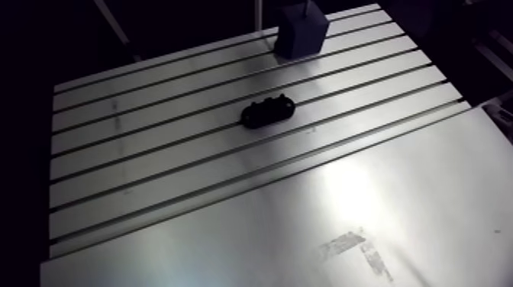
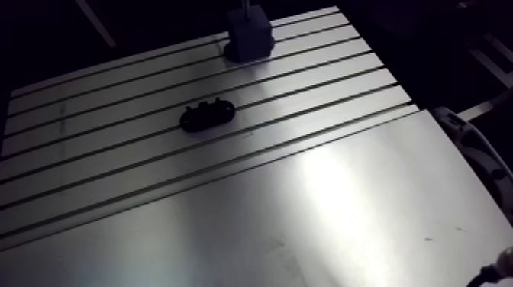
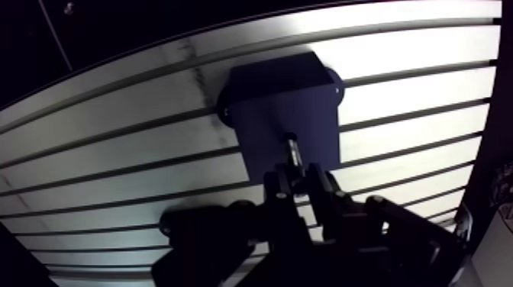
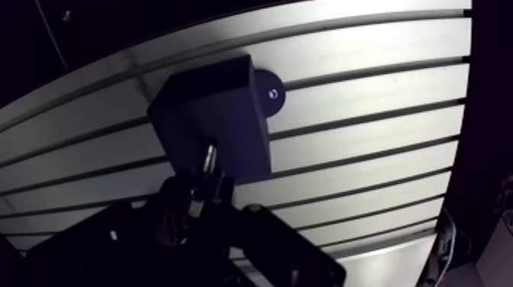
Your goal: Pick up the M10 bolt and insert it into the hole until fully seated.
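In the wrist view my gripper [image 3: 299, 178] is shut on a small metal bolt [image 3: 293, 153], which sticks out ahead of the fingertips. Straight under it is a dark blue block [image 3: 263, 107]. The bolt's tip points at the block's top face, and I cannot tell whether it has entered a hole. In the arm view the same block [image 1: 301, 32] stands at the far edge of the slotted table [image 1: 153, 153], with a thin grey part rising from its top. The fingers themselves are out of the arm view.
A black oval holder [image 1: 267, 111] lies on the slotted table, nearer the middle than the block. A smooth aluminium plate [image 1: 343, 221] covers the near part of the table. A round foot with a screw [image 4: 271, 93] juts from the block's side.
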`<state>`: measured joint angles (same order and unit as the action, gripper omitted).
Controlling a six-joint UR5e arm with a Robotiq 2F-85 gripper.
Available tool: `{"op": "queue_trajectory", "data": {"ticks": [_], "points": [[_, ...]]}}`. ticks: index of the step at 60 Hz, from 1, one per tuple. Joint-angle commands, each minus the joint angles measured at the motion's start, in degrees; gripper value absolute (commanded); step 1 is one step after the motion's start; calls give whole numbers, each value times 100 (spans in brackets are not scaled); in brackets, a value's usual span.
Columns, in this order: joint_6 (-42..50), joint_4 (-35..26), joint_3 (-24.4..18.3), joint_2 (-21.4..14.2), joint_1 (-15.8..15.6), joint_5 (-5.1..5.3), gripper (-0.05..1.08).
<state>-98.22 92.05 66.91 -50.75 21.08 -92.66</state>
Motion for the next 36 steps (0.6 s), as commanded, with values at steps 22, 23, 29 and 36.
{"op": "queue_trajectory", "data": {"ticks": [22,23,29,36], "points": [[0,19,1,9,-7,23,108],[0,19,1,9,-7,24,108],[0,19,1,9,-7,24,108],[0,27,8,9,2,24,108]]}}
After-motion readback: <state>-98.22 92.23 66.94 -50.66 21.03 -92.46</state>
